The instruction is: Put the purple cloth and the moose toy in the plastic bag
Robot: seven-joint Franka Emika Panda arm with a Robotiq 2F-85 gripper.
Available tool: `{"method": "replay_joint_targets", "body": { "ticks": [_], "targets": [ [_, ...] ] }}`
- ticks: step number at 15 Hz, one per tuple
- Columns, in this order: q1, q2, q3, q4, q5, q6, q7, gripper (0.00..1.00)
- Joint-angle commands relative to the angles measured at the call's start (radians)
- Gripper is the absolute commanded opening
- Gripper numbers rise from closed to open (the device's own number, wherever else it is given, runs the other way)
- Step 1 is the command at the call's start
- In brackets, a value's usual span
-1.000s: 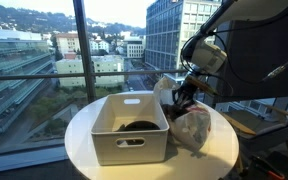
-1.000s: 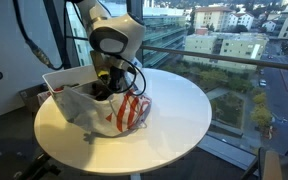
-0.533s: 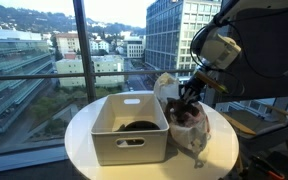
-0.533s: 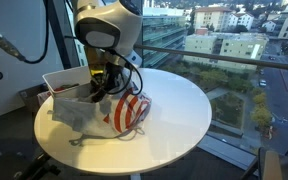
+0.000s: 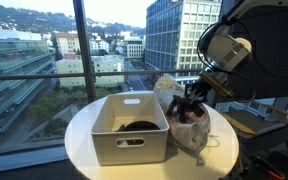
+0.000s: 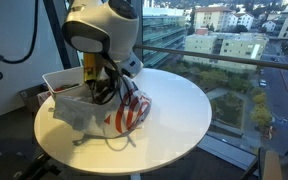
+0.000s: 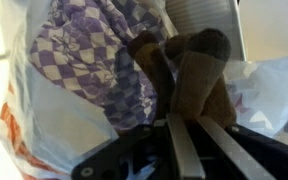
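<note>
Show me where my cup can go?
The round white table is bare past the white-and-red plastic bag, away from the white plastic bin. Crowded where they meet, under the gripper holding the brown moose toy.

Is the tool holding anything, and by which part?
The tool pinches the brown moose toy by its end nearest the wrist camera, over the plastic bag; body part unclear.

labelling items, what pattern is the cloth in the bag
The cloth is purple-and-white checked, clearest in the wrist view.
</note>
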Motion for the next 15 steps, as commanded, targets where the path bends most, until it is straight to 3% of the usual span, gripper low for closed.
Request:
{"method": "replay_joint_targets", "body": {
  "ticks": [1, 5, 9, 11, 15],
  "targets": [
    [0.01, -0.04, 0.007, -0.028, 0.183, 0.093, -0.089, 0.03],
    [0.012, -0.018, 0.016, -0.005, 0.347, 0.138, -0.191, 0.04],
    [0.049, 0.056, 0.067, 0.036, 0.267, 0.22, -0.175, 0.04],
    [0.08, 0.069, 0.102, 0.024, 0.143, 0.32, -0.098, 0.36],
    [0.143, 0.071, 0.12, -0.069, -0.187, 0.552, 0.17, 0.66]
  ]
}}
